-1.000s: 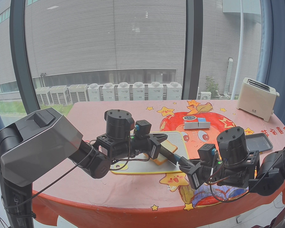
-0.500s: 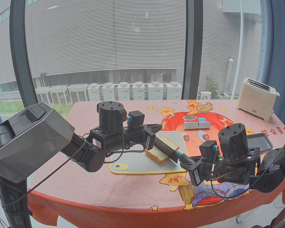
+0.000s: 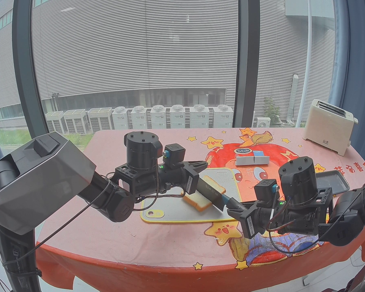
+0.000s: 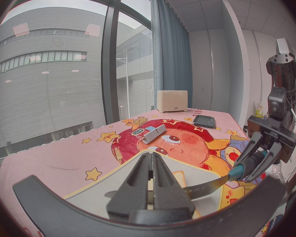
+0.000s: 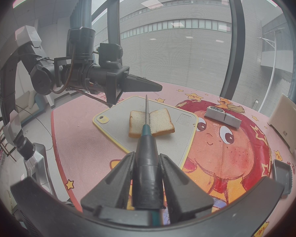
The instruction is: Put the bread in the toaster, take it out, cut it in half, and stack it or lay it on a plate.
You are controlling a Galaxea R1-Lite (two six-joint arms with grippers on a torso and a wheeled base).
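- Square bread slice (image 3: 194, 201), pale with brown crust, lies flat on board (image 3: 170, 213); knife (image 3: 209, 192) crosses its middle from 4 o'clock.
- Right claw (image 3: 234, 211) grasps the knife handle.
- Left claw (image 3: 201, 166) is clenched, at bread's 12 o'clock.

Right claw (image 5: 146, 156) clamps the knife (image 5: 145, 138) — blade crossing the bread (image 5: 161, 121).

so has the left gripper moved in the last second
Yes. The left gripper shifted toward the robot's left and upward in the head view, judged against the board.

Cream toaster (image 3: 329, 126), pink star-patterned tablecloth (image 3: 117, 155), white yellow-rimmed cutting board (image 3: 174, 214), tan-crusted bread (image 5: 161, 121), teal-collared knife (image 5: 146, 133)
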